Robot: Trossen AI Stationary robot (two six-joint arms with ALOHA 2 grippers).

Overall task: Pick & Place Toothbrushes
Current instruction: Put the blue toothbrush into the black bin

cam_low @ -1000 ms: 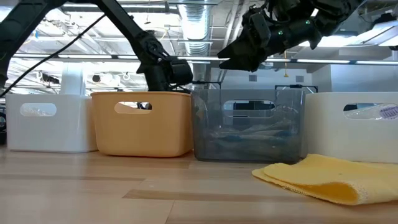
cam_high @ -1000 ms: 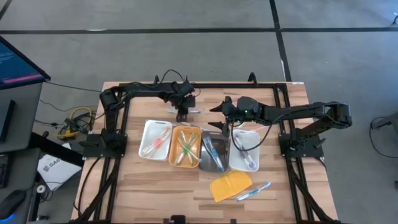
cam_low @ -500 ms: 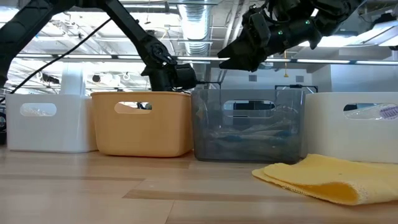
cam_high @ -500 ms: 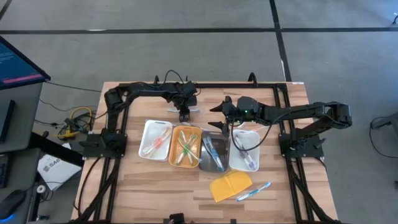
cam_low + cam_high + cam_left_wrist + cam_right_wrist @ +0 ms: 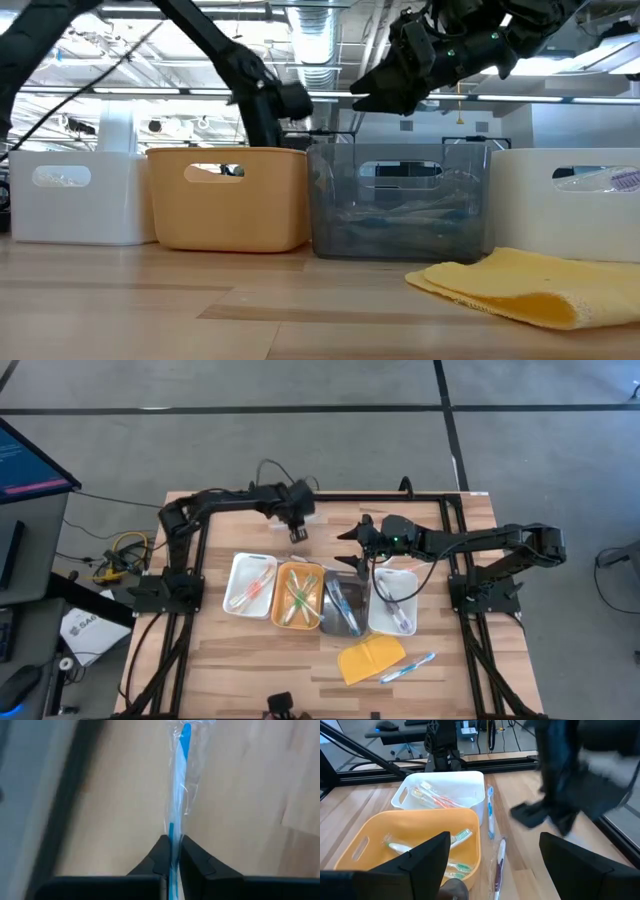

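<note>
Pinching a blue-and-white plastic toothbrush in a clear wrapper (image 5: 176, 795), the left gripper (image 5: 171, 851) is working near the far edge of the wooden bench (image 5: 250, 670), behind the row of trays. Its fingers (image 5: 159, 855) are closing fully on the thin handle, and the brush is pointing away from the wrist already lifted off the bench. The step in hand looks like the pick of this brush; the next move probably calls for carrying it over a tray before letting go, most likely the smoky grey translucent tray (image 5: 342, 607), which seems to hold bluish brushes.

The right gripper (image 5: 352, 550) is hovering above the far end of the grey tray, its fingers (image 5: 425, 862) standing wide apart and holding nothing.

Four trays are sitting side by side across the middle of the bench: a white plastic tray (image 5: 236, 588) with pink and orange brushes, an orange plastic tray (image 5: 282, 600) with green and white ones, the grey tray, and a second white plastic tray (image 5: 378, 612) with a pale brush or two inside. Exact brush counts inside the trays cannot be told. The right wrist view is showing two more wrapped brushes (image 5: 490, 812) lying on the bench beside the trays. One yellow cloth-like pad (image 5: 370, 658) is lying near the front edge, with a wrapped blue brush (image 5: 408, 666) just beside it.
</note>
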